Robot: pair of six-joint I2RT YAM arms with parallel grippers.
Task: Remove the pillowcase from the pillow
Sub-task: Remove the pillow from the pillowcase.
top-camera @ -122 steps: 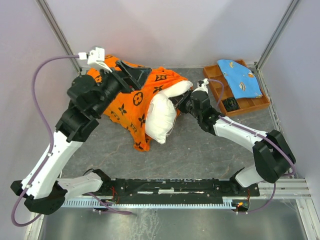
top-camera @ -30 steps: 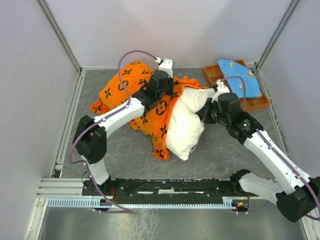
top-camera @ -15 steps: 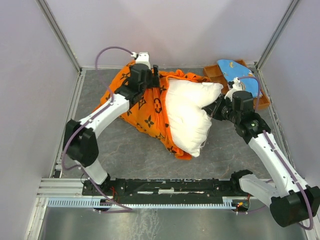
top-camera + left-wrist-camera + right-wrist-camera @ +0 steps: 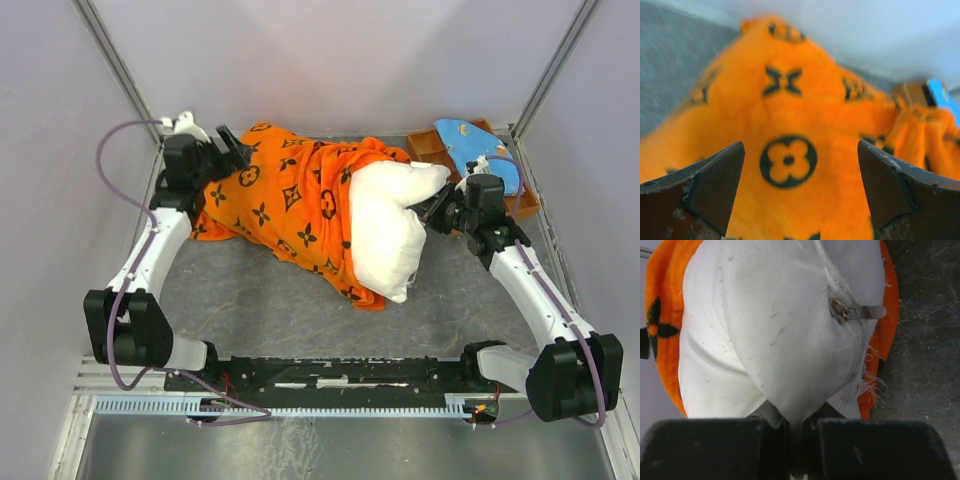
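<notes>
Sprawling across the grey table [image 4: 250, 295], the orange pillowcase [image 4: 290, 200] lies bunched out to the left of the pillow [image 4: 385, 235] and wraps its left side, while the white pillow bulges out bare on the right! Behind the pillow's right corner sits a wooden tray [image 4: 425, 148] with a blue cloth [image 4: 472, 135] draped on it. Left end effector [image 4: 800, 155], jaws spread wide with nothing between them, sits at the pillowcase end farthest from the pillow. Right end effector [image 4: 795, 430] is clamped narrow, pinching the pillow's right corner
</notes>
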